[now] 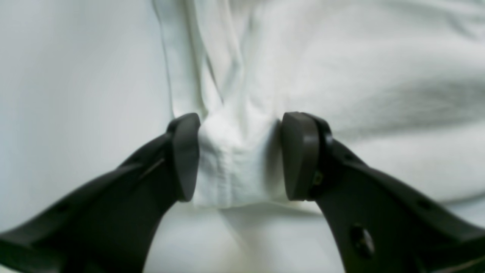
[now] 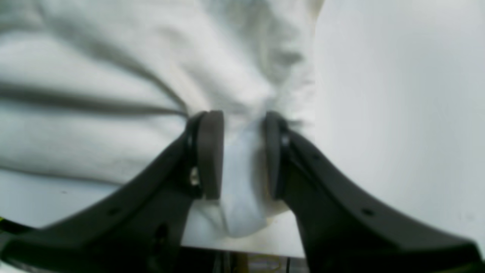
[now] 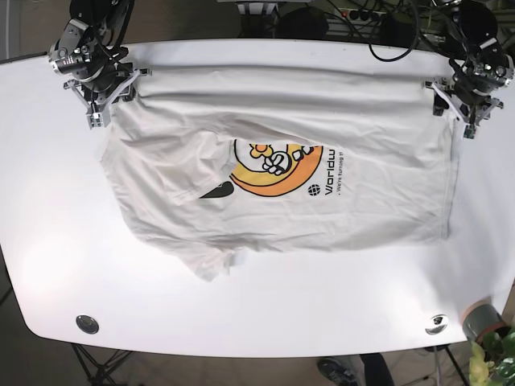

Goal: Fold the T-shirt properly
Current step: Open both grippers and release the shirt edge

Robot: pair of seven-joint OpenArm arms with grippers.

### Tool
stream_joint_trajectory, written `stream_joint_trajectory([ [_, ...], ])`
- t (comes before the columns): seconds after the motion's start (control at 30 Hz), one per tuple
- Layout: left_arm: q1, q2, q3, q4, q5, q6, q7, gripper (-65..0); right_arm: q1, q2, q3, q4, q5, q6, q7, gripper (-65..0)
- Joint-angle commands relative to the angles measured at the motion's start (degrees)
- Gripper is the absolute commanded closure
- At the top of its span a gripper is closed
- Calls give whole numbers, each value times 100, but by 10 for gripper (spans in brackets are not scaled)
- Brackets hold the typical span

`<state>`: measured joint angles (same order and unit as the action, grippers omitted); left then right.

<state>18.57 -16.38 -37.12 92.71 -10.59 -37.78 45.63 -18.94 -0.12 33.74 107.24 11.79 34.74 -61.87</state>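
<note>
White T-shirt (image 3: 282, 161) stretched along the far edge of the surface (image 3: 48, 265), each corner pinched.
Left end effector (image 1: 239, 157) and right end effector (image 2: 239, 155) each clamp bunched cloth; uneven pulling could slip a corner.

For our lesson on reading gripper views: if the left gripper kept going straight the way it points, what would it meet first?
The left gripper already pinches a bunch of the T-shirt; going on, it would push into more of that cloth lying on the table, though depth is hard to judge.

Bare table (image 3: 257, 322) lies open below the T-shirt (image 3: 354, 205).
</note>
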Motion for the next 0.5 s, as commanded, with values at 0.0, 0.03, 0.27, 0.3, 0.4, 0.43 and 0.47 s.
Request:
stream_joint_trajectory([
  [0.0, 64, -124, -46, -97, -9, -7, -84, -304, 8, 69, 24, -65, 3, 38, 116, -166],
  [0.03, 91, -124, -46, -167, -18, -7, -92, -306, -9, 78, 33, -100, 3, 38, 125, -166],
  [0.27, 275, -204, -72, -282, -36, -7, -92, -306, -335, 148, 15, 146, 47, 38, 134, -166],
  [0.3, 319, -204, -134, -238, -36, -15, -92, -306, -396, 157, 15, 190, 47, 38, 134, -166],
  [0.4, 477, -204, -327, -106, -36, -68, -92, -317, -572, 166, 15, 287, 47, 47, 134, -166],
  [0.43, 504, -204, -389, -97, -36, -165, -92, -332, -607, 166, 24, 340, 47, 64, 134, -166],
  [0.47, 530, -204, -424, -97, -27, -222, -92, -349, -642, 166, 24, 375, 47, 126, 134, -166],
])
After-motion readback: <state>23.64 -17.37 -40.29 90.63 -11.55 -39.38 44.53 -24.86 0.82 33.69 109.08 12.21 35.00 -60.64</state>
